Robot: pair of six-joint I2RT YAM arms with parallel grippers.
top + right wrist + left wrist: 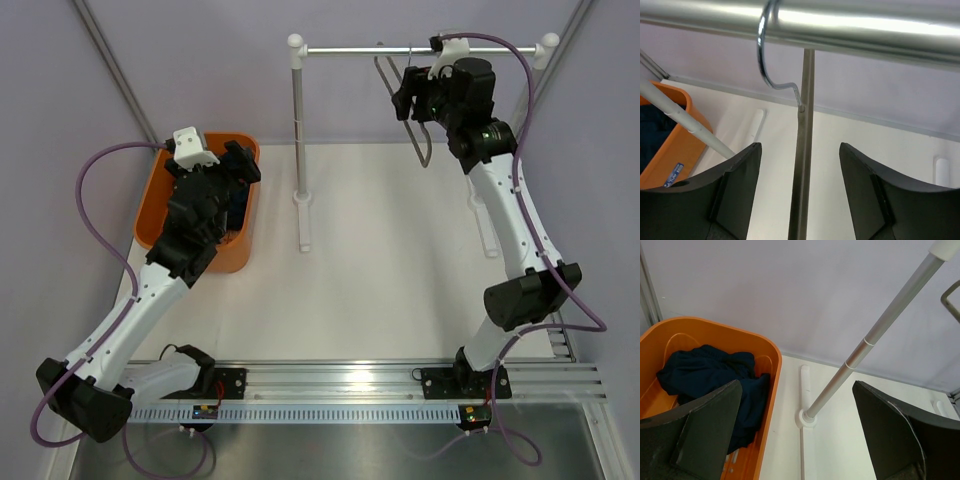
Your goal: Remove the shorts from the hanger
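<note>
Shorts (705, 375) lie bunched in the bin (765, 347) below my open left hand (796, 385), job apparently done; my open right hand (800, 147) flanks the bare hanger (806, 85).

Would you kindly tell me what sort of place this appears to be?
Most likely a robotics lab test cell, not a home: two arms bolted to a metal track, plain enclosing walls, and a small clothes rail with a hanger and an orange tub.

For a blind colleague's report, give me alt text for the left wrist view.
Navy shorts lie crumpled in an orange bin at left, seen past the open left tool. A silver stand pole rises slanting from the white table at right.
</note>
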